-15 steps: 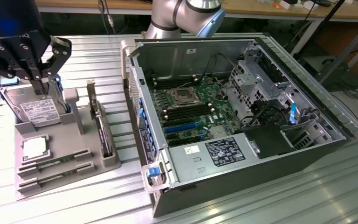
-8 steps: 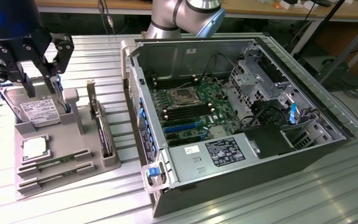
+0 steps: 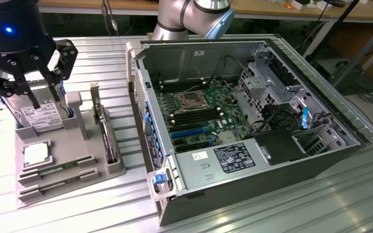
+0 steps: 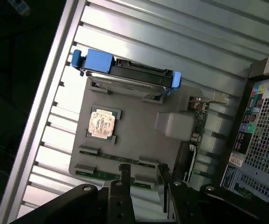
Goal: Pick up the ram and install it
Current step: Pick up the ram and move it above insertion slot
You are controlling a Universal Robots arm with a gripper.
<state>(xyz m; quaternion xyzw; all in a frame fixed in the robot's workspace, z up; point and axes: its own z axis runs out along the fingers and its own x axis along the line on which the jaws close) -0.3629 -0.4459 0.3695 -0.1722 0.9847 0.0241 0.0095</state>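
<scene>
Two ram sticks (image 3: 57,169) (image 3: 58,184), thin green boards, lie side by side in the near slots of a grey holder tray (image 3: 76,145). In the wrist view the same sticks (image 4: 108,161) (image 4: 101,175) lie just past my fingertips. My black gripper (image 3: 41,94) hangs high over the tray's far end in the exterior view, above the hard drive. The gripper (image 4: 143,170) is open, its fingers (image 4: 123,179) spread, and nothing is between them.
The tray also holds a hard drive with blue tabs (image 3: 41,116) (image 4: 129,74), a square silver processor (image 3: 36,154) (image 4: 101,123) and an upright expansion card (image 3: 105,131). An open computer case (image 3: 251,160) lies to the exterior view's right, its motherboard (image 3: 199,116) exposed.
</scene>
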